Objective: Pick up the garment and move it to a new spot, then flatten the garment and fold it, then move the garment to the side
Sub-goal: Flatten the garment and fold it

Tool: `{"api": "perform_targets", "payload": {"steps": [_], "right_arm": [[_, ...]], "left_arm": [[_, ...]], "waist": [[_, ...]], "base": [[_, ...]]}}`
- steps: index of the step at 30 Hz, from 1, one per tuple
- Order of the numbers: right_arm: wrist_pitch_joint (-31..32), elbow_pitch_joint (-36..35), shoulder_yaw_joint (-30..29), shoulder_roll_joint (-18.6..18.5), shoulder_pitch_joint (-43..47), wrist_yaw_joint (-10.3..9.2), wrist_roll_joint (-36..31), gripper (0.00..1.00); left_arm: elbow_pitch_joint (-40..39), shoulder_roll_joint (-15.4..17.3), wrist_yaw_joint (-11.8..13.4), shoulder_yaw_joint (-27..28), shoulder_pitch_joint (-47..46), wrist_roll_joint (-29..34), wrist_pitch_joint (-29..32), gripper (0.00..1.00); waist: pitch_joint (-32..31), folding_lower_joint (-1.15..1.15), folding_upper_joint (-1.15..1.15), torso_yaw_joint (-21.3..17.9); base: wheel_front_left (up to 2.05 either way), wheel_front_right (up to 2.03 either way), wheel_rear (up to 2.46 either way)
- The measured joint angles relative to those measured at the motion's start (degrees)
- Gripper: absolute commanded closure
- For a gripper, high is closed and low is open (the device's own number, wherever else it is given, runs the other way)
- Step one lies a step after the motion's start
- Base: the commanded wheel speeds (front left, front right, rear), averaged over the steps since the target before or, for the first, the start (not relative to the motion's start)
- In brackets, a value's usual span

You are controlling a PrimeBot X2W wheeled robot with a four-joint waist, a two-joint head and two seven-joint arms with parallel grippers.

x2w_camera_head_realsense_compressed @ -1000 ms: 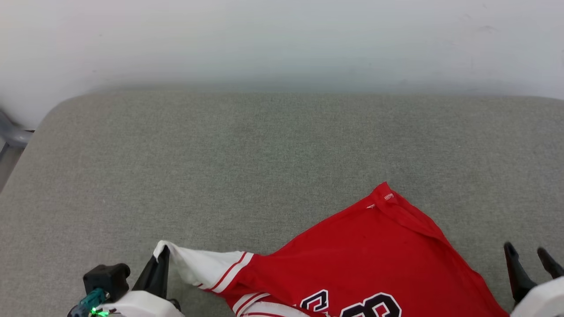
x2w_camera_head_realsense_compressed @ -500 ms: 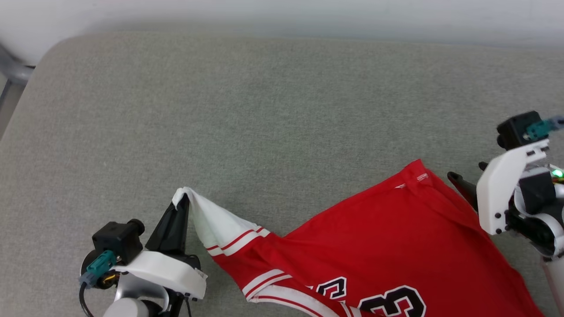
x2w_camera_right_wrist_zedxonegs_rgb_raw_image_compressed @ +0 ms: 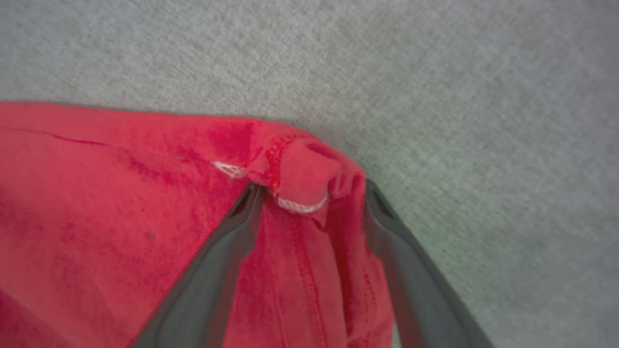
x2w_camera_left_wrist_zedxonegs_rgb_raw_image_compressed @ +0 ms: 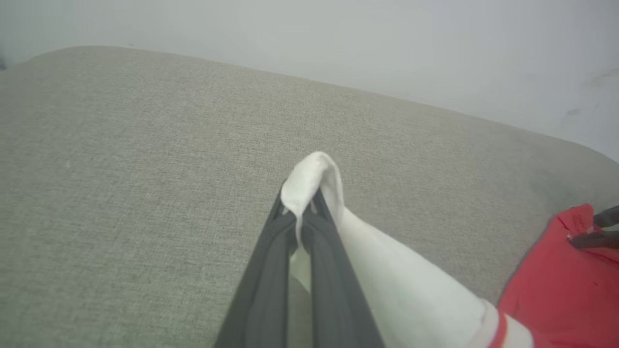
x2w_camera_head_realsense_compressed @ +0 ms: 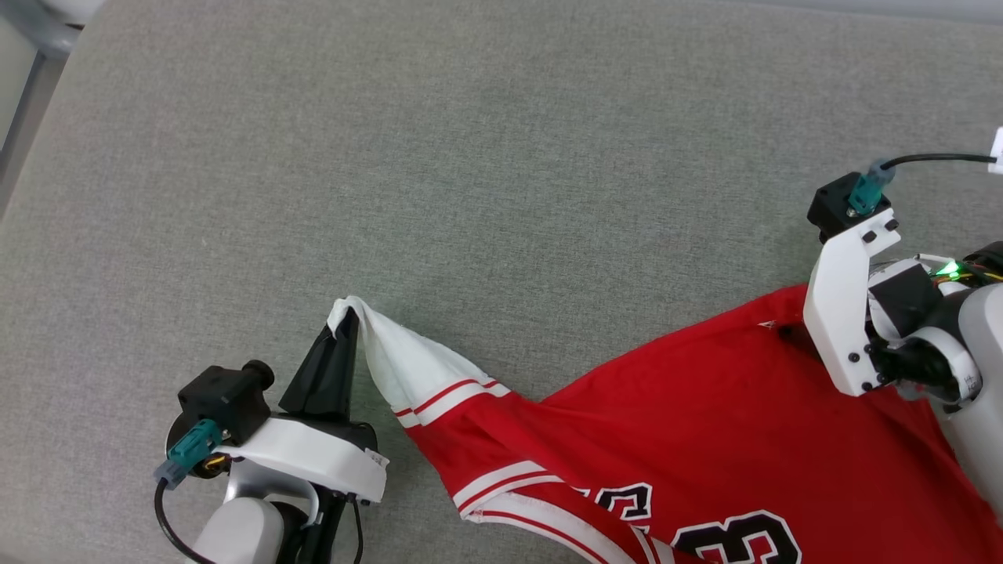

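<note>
Jaws of the left gripper (x2w_camera_head_realsense_compressed: 349, 317) are closed together, clamped on the tip of the white sleeve (x2w_camera_head_realsense_compressed: 407, 368) of the garment (x2w_camera_head_realsense_compressed: 705, 423). In the left wrist view the sleeve tip folds over the ends of the two dark fingers (x2w_camera_left_wrist_zedxonegs_rgb_raw_image_compressed: 271, 270) and stands clear of the bench (x2w_camera_head_realsense_compressed: 470, 157). From this grip the sleeve runs out in a line to the red body, passing its red-and-white striped trim.

Jaws of the right gripper (x2w_camera_right_wrist_zedxonegs_rgb_raw_image_compressed: 309, 193) stand wide apart. They straddle a bunched red corner (x2w_camera_right_wrist_zedxonegs_rgb_raw_image_compressed: 302, 179) of the garment, one finger on each side of it. This corner lies at the far right edge of the fabric, well apart from the gripped sleeve.

Garment position: spread on the grey fabric-covered bench, in the near right part of the head view. The black, white-edged print (x2w_camera_head_realsense_compressed: 736, 540) faces up at the near edge. A pale wall (x2w_camera_left_wrist_zedxonegs_rgb_raw_image_compressed: 338, 38) rises behind the bench.
</note>
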Motion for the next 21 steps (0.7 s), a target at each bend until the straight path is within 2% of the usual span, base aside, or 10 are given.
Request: {"api": "perform_targets", "payload": {"steps": [1,2,3,8,13,21], "right_arm": [[0.7,0.6,0.2,-0.1,-0.4,0.00,0.5,0.52],[1.2,1.1,0.3,-0.3,-0.7,0.00,0.8,0.91],[1.4,1.4,0.5,-0.4,-0.9,0.00,1.1,1.00],[0.1,2.6,1.6,0.0,-1.3,0.01,2.4,1.00],[-5.7,3.6,0.5,0.7,-2.2,0.03,2.5,1.00],[-15.1,4.9,-5.2,2.3,-7.1,0.02,-2.1,1.00]], "left_arm": [[0.3,0.0,0.0,0.1,-0.1,-0.2,-0.1,1.00],[0.7,0.0,0.0,0.1,-0.1,-0.2,-0.2,1.00],[0.9,0.0,-0.1,0.0,-0.2,-0.2,-0.4,1.00],[2.1,0.5,-0.2,0.2,-0.5,-0.3,-0.6,1.00],[2.3,1.8,0.1,1.4,-1.8,-0.3,-0.3,1.00],[2.4,4.4,-1.6,2.3,-13.0,-0.9,2.9,1.00]], "waist": [[0.2,0.00,0.00,0.2],[0.3,0.00,0.00,0.3],[0.4,0.00,0.00,0.4],[-0.5,0.00,0.00,0.5],[-2.6,0.00,0.00,0.1],[-6.5,0.00,0.00,-1.5]], "base": [[0.00,0.00,0.00],[0.00,0.00,0.00],[0.00,0.00,0.00],[0.00,0.00,0.00],[0.00,0.00,0.00],[0.00,0.00,0.00]]}}
